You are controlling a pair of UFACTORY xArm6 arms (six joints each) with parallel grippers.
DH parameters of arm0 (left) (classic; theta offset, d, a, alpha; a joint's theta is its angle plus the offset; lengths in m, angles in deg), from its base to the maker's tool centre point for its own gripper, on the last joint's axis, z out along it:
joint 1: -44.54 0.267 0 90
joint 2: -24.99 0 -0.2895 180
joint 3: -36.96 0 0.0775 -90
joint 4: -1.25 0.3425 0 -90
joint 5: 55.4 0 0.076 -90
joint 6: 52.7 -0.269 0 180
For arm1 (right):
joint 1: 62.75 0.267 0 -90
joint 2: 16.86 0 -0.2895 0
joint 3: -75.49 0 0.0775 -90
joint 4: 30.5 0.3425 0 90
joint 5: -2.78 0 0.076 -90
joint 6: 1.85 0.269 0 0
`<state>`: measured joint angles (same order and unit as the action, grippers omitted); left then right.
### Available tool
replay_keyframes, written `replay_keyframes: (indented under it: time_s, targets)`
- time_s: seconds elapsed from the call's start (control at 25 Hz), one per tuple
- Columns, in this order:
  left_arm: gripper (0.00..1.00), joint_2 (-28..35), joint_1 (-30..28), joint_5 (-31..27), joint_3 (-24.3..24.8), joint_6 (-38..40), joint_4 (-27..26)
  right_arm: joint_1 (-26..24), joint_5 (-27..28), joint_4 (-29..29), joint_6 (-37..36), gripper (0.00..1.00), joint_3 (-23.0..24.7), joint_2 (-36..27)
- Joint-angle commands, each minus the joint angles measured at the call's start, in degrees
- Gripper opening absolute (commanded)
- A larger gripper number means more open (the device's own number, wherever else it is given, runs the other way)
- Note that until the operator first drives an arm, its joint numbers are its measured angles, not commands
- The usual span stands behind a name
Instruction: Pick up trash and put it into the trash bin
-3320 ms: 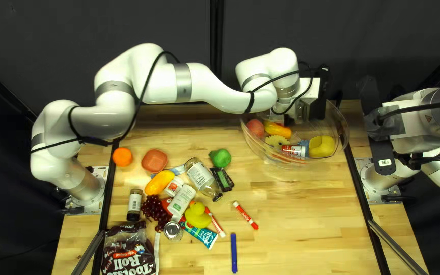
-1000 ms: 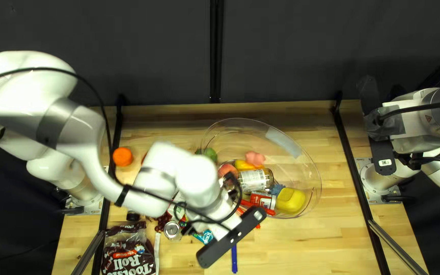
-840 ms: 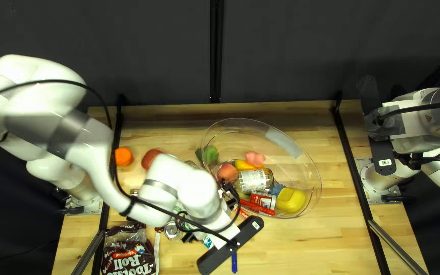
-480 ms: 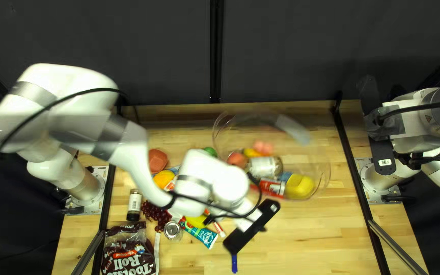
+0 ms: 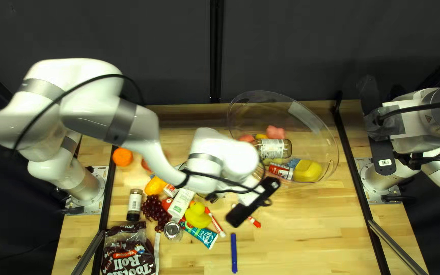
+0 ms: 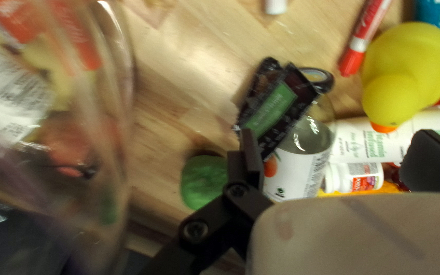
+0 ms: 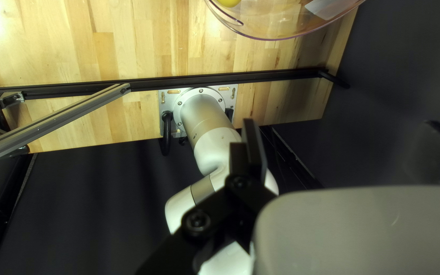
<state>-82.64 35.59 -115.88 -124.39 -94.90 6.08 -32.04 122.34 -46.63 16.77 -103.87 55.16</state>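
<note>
Tabletop (image 5: 311,229), left fingers (image 6: 253,160) wide (seemingly near wrapper (image 6: 273,108))

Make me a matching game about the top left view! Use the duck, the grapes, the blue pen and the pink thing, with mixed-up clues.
1. Duck
2. Grapes
3. Blue pen
4. Pink thing

A. Long, thin and lying alone
B. In the clear bin
C. Yellow
D. Dark red and bunched together

Right pairs: 1-C, 2-D, 3-A, 4-B
</note>
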Motion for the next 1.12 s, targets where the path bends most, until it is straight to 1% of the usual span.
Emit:
replay_keyframes:
  time_s: [0.04, 0.2, 0.24, 0.36, 0.52, 0.72, 1.0, 1.04, 1.12]
  targets:
    - [1.00, 0.1, 1.8, 2.8, 3.6, -4.2, -0.4, 0.0, 0.0, 0.0, 0.0, 1.00, 0.0, 0.0]
    - [1.00, -0.3, 2.3, 5.7, 6.3, -5.0, 0.1, 0.0, 0.0, 0.0, 0.0, 1.00, 0.0, 0.0]
    - [1.00, 0.2, 2.5, 7.8, 8.4, -5.1, 0.3, 0.0, 0.0, 0.0, 0.0, 1.00, 0.0, 0.0]
    - [1.00, 0.8, 3.0, 11.0, 12.3, -4.7, 0.7, 0.0, 0.0, 0.0, 0.0, 1.00, 0.0, 0.0]
    - [1.00, 1.4, 3.8, 14.2, 15.7, -3.6, 0.9, 0.0, 0.0, 0.0, 0.0, 1.00, 0.0, 0.0]
    - [1.00, 1.5, 5.5, 15.7, 17.5, 0.6, 2.7, 0.0, 0.0, 0.0, 0.0, 1.00, 0.0, 0.0]
    - [1.00, 0.8, 6.5, 16.4, 17.6, 3.4, 3.7, 0.0, 0.0, 0.0, 0.0, 1.00, 0.0, 0.0]
    - [0.95, 0.5, 6.8, 16.6, 17.5, 3.6, 3.8, 0.0, 0.0, 0.0, 0.0, 1.00, 0.0, 0.0]
    - [0.72, 0.1, 7.1, 16.9, 17.4, 4.0, 3.9, 0.0, 0.0, 0.0, 0.0, 1.00, 0.0, 0.0]
